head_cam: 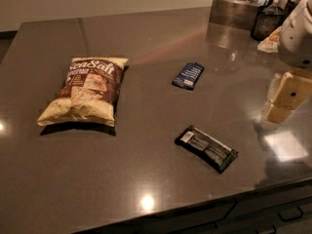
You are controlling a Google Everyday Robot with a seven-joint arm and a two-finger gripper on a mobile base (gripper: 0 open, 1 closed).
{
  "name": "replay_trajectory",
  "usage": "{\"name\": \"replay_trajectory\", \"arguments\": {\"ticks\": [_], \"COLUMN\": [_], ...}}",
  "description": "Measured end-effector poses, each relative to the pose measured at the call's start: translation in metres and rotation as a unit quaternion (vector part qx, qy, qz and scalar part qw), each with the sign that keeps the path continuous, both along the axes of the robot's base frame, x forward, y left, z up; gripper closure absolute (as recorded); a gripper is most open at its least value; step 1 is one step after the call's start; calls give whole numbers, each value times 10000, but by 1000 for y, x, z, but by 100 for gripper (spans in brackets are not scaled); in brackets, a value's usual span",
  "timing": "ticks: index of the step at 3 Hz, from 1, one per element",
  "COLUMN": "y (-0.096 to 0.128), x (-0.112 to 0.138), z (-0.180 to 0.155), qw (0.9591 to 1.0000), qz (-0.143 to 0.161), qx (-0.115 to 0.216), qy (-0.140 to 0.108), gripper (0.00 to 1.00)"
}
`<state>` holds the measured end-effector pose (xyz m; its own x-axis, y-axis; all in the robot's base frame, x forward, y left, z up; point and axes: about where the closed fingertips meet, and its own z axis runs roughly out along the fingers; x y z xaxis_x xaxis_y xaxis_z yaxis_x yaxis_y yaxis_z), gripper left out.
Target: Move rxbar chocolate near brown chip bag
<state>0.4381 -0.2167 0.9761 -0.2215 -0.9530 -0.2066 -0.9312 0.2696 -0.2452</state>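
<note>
The rxbar chocolate [206,148], a slim black wrapper with grey lettering and a white label at its left end, lies flat on the dark counter, front right. The brown chip bag [87,90], puffy, brown and cream with "Sea Salt" on it, lies flat at the left, well apart from the bar. My gripper [285,99], cream-coloured below a white arm, hangs at the right edge of the view, above the counter and up to the right of the bar, holding nothing that shows.
A shorter dark blue bar wrapper [188,75] lies at centre, behind the black bar. A metal container [234,9] and dark jars [268,21] stand at the back right. The counter's front edge [204,206] runs along the bottom, with drawers below.
</note>
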Motion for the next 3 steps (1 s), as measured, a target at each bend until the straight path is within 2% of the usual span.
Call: {"name": "replay_trajectory", "arguments": {"ticks": [1,2,3], "y": [0,8,28], "x": [0,-5,-16], "z": [0,-4,-19], "qw": [10000,9998,9984], "qz": [0,45,179], "qx": [0,213,540], "qy": [-1,15,20], "gripper": [0,0,0]}}
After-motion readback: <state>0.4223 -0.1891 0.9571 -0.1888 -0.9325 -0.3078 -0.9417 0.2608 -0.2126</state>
